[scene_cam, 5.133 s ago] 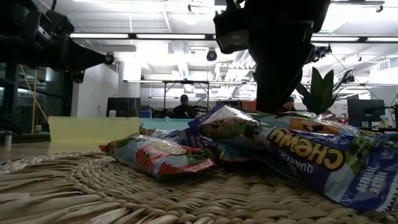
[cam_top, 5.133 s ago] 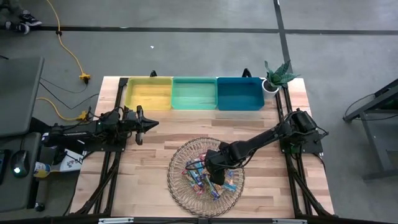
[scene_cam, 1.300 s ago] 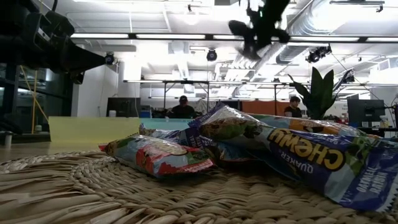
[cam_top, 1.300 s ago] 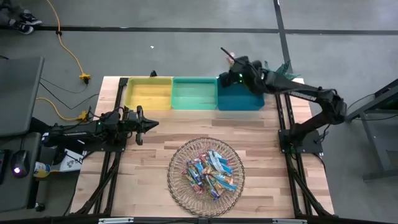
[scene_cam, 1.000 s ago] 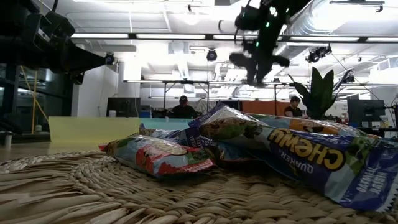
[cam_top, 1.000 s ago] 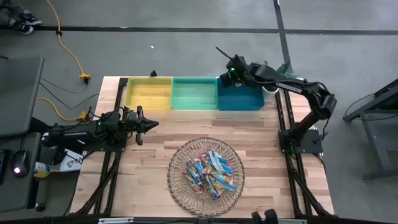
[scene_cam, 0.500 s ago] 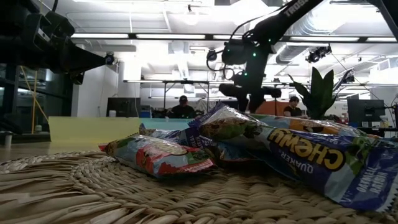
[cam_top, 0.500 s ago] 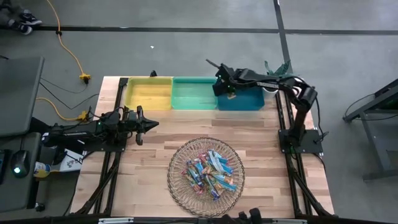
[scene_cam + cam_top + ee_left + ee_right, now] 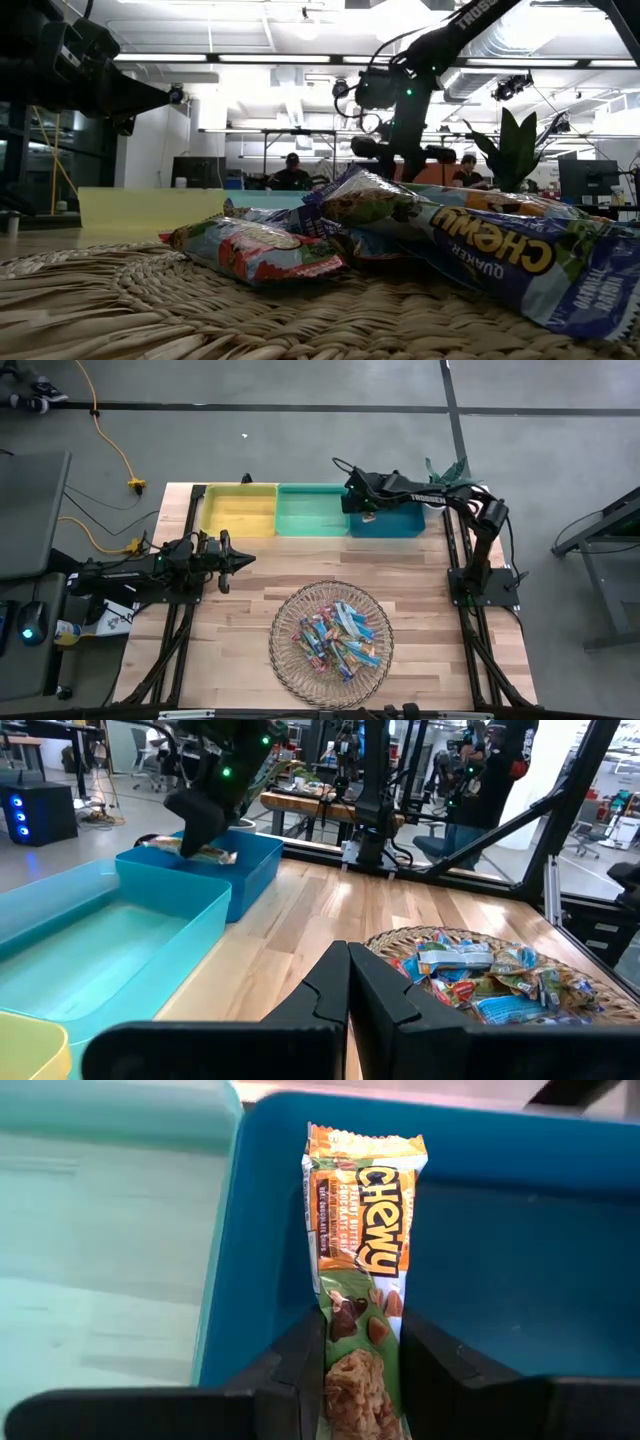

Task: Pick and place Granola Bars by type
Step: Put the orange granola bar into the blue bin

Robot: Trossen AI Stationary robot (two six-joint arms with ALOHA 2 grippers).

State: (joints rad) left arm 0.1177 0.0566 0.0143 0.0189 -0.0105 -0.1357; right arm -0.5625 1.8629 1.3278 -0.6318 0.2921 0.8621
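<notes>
Holding one orange-and-green granola bar (image 9: 362, 1260) in my right tool (image 9: 362, 499), pinched around its middle, I hung over the blue bin (image 9: 396, 520) at its edge beside the green bin (image 9: 312, 512); the bar was not yet let go. My left tool (image 9: 226, 559) waited over the left side of the table (image 9: 240, 620), its fingers closed together on nothing. By my judgement the sorting had scarcely begun: the yellow bin (image 9: 238, 512) and the green bin looked bare, and I saw nothing lying in the blue one. I counted three bins, one woven basket (image 9: 288, 660), and one bar in hand. The heap of bars (image 9: 335, 637) in the basket overlapped too much to count; it looked like a dozen or more.
</notes>
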